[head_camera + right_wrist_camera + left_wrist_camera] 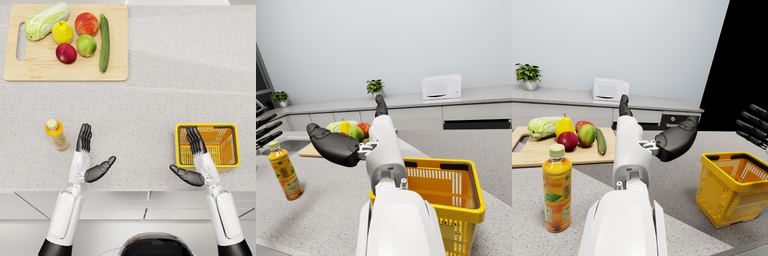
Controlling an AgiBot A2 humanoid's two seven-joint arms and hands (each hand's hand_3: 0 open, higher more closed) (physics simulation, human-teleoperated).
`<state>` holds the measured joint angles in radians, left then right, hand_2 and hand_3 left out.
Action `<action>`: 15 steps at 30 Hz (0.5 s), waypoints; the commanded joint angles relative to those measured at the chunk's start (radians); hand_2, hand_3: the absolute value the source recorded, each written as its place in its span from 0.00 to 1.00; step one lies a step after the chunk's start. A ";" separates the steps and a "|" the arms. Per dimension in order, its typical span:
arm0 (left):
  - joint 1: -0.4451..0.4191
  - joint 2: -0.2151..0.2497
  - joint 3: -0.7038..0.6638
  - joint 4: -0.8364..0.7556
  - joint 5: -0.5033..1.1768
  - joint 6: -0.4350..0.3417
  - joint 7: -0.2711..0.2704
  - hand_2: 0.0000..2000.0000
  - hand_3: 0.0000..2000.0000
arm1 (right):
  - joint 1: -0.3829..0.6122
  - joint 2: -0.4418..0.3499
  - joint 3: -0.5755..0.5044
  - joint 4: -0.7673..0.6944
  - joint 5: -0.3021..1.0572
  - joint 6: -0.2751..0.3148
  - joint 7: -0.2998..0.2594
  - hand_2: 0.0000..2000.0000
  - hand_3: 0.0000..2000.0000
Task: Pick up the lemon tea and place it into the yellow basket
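Fingers (84, 136) of the left hand (89, 159) are stretching straight forward and lying apart from the thumb, holding nothing, while the hand is hovering over the speckled grey surface (150, 107). Just beside those fingers, on the outer side and not touching them, the lemon tea, a small plastic bottle of orange drink with a pale yellow cap (57, 134), is standing upright on the surface; the left wrist view is showing it (557, 195) close beside the white forearm. The right hand (196, 160) is likewise lying spread and holding nothing, its fingers (195, 140) reaching over the near left corner of the yellow wire-sided plastic basket (233, 145), which is sitting on the surface well apart from the bottle. At the far left of the surface a light wooden chopping board (30, 70) is carrying a pale green cabbage (46, 20), a yellow pear (62, 32), a red-orange apple (87, 23), a mango (86, 45), a dark red apple (66, 53) and a long green cucumber (104, 42).
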<state>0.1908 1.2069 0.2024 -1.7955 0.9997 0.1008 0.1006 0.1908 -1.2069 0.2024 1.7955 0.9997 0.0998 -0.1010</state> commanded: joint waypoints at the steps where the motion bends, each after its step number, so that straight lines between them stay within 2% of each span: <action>1: 0.000 0.000 0.000 0.000 0.000 0.000 0.000 0.00 0.00 | 0.000 0.000 0.000 0.000 0.000 0.000 0.000 0.00 0.00; 13: 0.000 0.000 0.000 0.000 0.000 0.000 0.000 0.00 0.00 | 0.000 0.000 0.000 0.000 0.000 0.000 0.000 0.00 0.00; 14: 0.002 0.001 0.030 0.016 0.000 0.000 0.000 0.00 0.00 | 0.000 0.000 0.000 0.000 0.000 0.000 0.000 0.00 0.00; 15: 0.024 0.016 0.018 0.030 0.000 -0.029 -0.028 0.00 0.00 | 0.002 -0.001 0.030 -0.016 0.000 0.000 0.000 0.00 0.00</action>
<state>0.1930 1.2146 0.2146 -1.7816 0.9997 0.0518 0.0517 0.1891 -1.2088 0.2112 1.7899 0.9996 0.0715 -0.0724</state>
